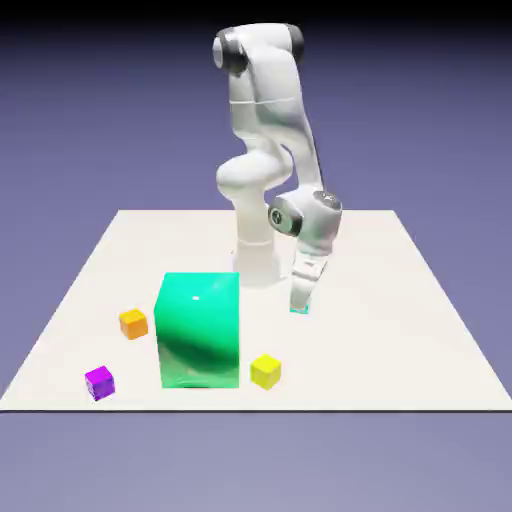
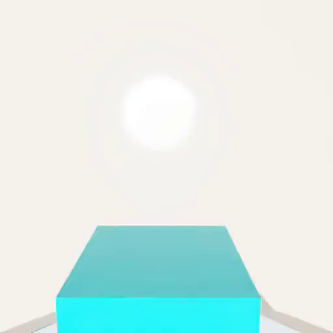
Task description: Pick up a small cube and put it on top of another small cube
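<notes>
White plating covers my arm [image 1: 262,110], the largest unit in the exterior view, which reaches down to the pale table [image 1: 400,370]. Next in size is the green block [image 1: 200,330], standing on the table on the exterior view's left of my gripper [image 1: 300,307].

My gripper points down at table level. Its two fingers are closed on opposite sides of the cyan cube [image 2: 159,266], which fills the space between them in the hand view. I have hold of this cube and nothing else. In the exterior view only a sliver of it shows beneath my fingertips. I cannot tell whether its underside touches the table.

The yellow cube [image 1: 266,371] is the stacking base. Relation governing the coming move: the yellow cube lies nearer the camera than my gripper and slightly toward the exterior view's left, just beside the green block. The cyan cube lies directly between my fingers.

I judge the step in hand to be the grasp, with lift and transfer remaining. The lift should clear the top of the yellow cube before any travel. Caution: a path too far toward the exterior view's left could strike the green block.
</notes>
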You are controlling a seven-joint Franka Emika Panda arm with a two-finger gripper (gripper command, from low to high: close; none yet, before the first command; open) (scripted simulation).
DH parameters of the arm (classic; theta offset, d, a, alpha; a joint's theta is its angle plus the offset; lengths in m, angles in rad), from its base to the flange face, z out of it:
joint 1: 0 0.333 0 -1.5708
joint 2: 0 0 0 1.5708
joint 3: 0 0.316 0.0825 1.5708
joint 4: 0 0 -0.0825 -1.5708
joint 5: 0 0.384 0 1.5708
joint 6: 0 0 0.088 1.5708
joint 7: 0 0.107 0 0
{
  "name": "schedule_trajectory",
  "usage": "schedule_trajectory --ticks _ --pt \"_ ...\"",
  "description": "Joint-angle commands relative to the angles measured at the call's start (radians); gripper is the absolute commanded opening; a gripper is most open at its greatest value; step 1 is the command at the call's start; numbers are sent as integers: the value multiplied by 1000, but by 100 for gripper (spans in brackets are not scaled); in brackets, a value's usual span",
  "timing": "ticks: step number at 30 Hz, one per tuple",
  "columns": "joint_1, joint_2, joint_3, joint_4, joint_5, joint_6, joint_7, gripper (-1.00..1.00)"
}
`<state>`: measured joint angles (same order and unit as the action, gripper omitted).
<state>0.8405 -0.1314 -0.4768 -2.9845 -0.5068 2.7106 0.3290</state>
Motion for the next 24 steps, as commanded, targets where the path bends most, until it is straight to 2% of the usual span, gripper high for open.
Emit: schedule_trajectory --ticks 1,15,22,23,24 --pt "-14 18 -4 36 24 -15 -38 -100" --pt "-196 261 -60 513 348 -212 -532 -100" --pt "-280 450 24 505 455 -24 -603 -100" --pt "-280 450 24 505 455 -24 -603 100" --pt "-280 450 24 505 455 -24 -603 100"
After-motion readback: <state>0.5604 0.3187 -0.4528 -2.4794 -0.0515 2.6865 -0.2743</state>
